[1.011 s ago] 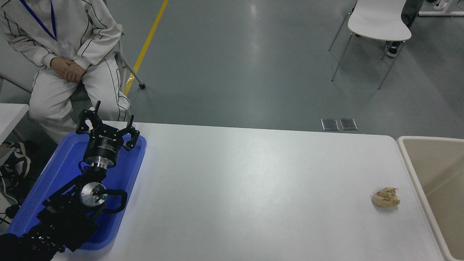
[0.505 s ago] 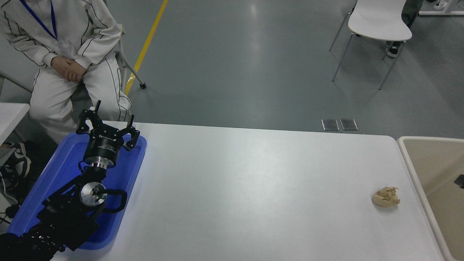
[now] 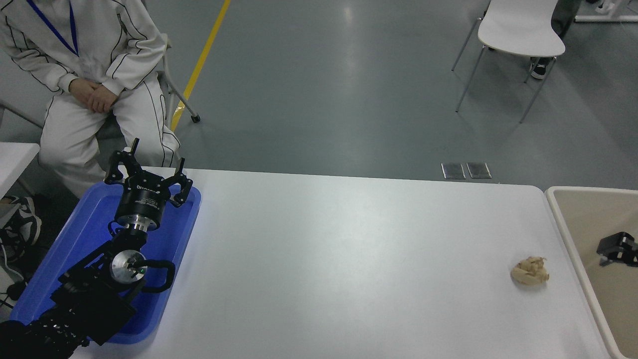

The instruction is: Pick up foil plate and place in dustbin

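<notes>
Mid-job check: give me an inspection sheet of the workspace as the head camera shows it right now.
Surface: white table, mostly bare.
Job's things: shiny foil plate, nothing seen. Large beige plastic dustbin stands at the table's right end.
Clutter: small beige wad of paper on the table near the dustbin; flat blue plastic tray at the table's left end.
Grippers: left hand parked over the blue tray, fingers spread open. Right hand shows at the right edge, over the dustbin's inside; open or shut cannot be told.
Cables: a black loop on the left arm.
Surroundings: a person in white sits beyond the table's far left; white chair at far right.
</notes>
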Robot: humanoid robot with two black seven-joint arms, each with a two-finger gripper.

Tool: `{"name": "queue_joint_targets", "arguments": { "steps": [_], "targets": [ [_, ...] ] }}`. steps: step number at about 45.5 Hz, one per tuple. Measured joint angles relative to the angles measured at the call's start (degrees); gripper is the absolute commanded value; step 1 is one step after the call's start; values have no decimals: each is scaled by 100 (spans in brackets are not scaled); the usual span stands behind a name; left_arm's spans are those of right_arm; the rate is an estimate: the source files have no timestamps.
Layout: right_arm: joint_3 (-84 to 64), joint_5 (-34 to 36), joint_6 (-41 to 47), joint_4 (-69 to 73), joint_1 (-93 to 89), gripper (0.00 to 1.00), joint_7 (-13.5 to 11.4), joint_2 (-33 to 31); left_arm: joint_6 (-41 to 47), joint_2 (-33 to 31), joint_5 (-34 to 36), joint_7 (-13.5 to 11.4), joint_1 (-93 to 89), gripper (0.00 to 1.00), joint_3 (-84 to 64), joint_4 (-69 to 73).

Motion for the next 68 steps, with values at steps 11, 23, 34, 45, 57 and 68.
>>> {"name": "queue_joint_targets", "arguments": {
  "steps": [11, 23, 34, 45, 57, 68],
  "targets": [
    [-663, -139, 677, 440, 989, 100, 1, 641, 0, 1, -1, 0, 0, 100, 0, 0],
    [-902, -190, 899, 1369, 2105, 100, 7, 1243, 0, 2, -2, 0, 2, 100, 0, 2],
    [-881, -150, 1080, 1895, 2903, 100, 15, 1688, 0, 2, 0, 0, 1, 100, -1, 0],
    [-799, -131, 1137, 2055, 3236, 100, 23, 1854, 0, 1, -1, 0, 1, 100, -1, 0],
    [-770, -121, 1157, 2094, 3378, 100, 27, 1896, 0, 2, -1, 0, 1, 100, -3, 0],
    [-769, -119, 1161, 2094, 3441, 100, 27, 1905, 0, 2, -1, 1, 0, 100, -3, 0]
  ]
}}
